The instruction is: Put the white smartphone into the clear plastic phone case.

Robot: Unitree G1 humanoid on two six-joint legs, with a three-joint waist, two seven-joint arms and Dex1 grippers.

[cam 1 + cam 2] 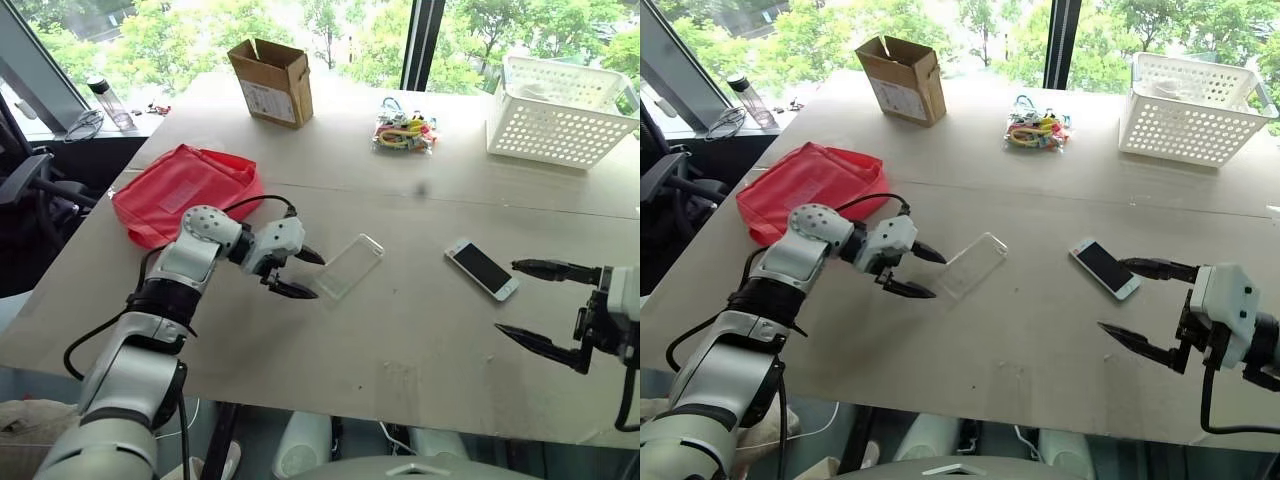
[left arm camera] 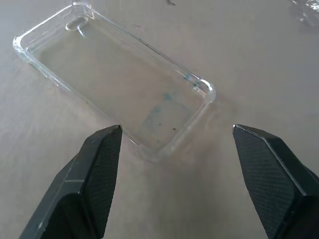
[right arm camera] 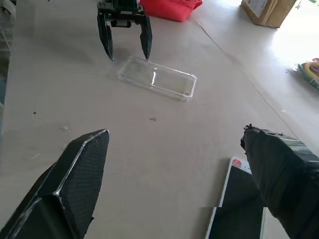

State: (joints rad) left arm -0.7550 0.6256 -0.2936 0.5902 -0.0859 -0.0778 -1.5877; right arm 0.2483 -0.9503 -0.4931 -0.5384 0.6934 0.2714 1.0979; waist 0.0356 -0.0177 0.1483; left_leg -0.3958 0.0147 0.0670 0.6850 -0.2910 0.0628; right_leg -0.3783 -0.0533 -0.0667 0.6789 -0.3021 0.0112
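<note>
The clear plastic phone case [image 1: 350, 265] lies flat and empty on the table's middle, hollow side up. My left gripper [image 1: 312, 275] is open just short of the case's left end, with nothing between its fingers; in the left wrist view the case [image 2: 114, 79] lies right ahead of the fingertips [image 2: 102, 149]. The white smartphone [image 1: 481, 268] lies screen up to the right of the case. My right gripper [image 1: 507, 297] hangs open just right of the phone, holding nothing. The right wrist view has the phone [image 3: 239, 199] near one finger, with the case [image 3: 157, 78] and the left gripper [image 3: 124, 50] beyond it.
A red pouch [image 1: 185, 190] lies at the left, behind my left arm. At the back stand a cardboard box [image 1: 272, 80], a bundle of colourful items [image 1: 403, 132] and a white basket [image 1: 560, 110]. A bottle [image 1: 105, 100] stands on the sill at far left.
</note>
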